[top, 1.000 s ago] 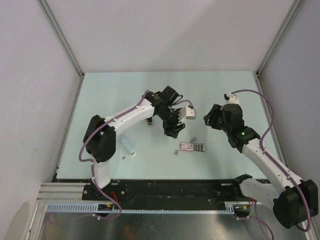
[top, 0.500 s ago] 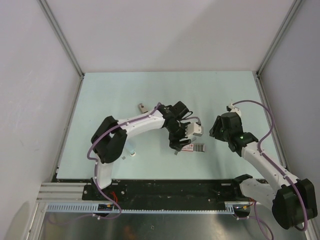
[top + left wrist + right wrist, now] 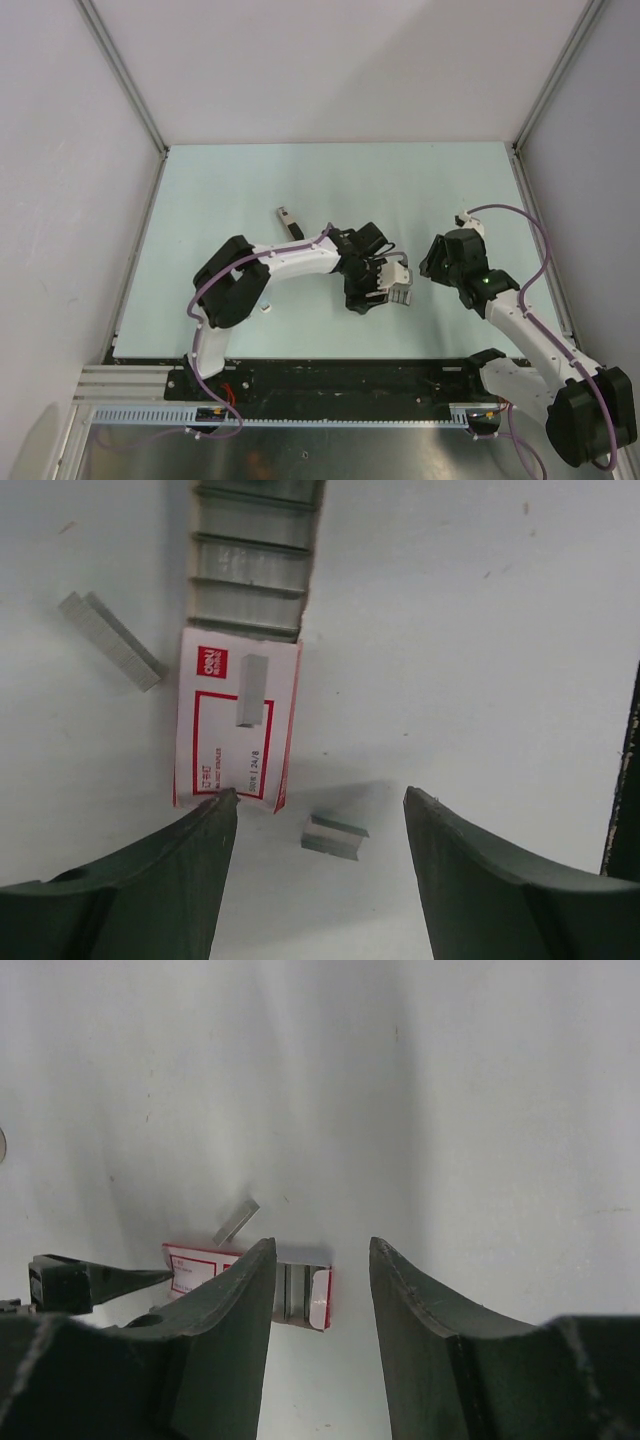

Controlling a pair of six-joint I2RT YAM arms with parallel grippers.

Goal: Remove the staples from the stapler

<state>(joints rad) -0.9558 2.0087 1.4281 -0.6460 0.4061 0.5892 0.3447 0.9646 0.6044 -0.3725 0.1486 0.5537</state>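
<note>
Where they lie, staples [image 3: 335, 837] gleam grey.

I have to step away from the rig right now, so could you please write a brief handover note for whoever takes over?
Left gripper: open, empty, low over one strip of staples beside the box.
Right gripper: open, empty, just right of the box.
Stapler: lies free, beyond and left of the box, in neither gripper.
Done: two loose strips show in the left wrist view, both lying on the table.
Left: cannot tell whether the stapler is empty; check it and pull out any remaining staples.
</note>
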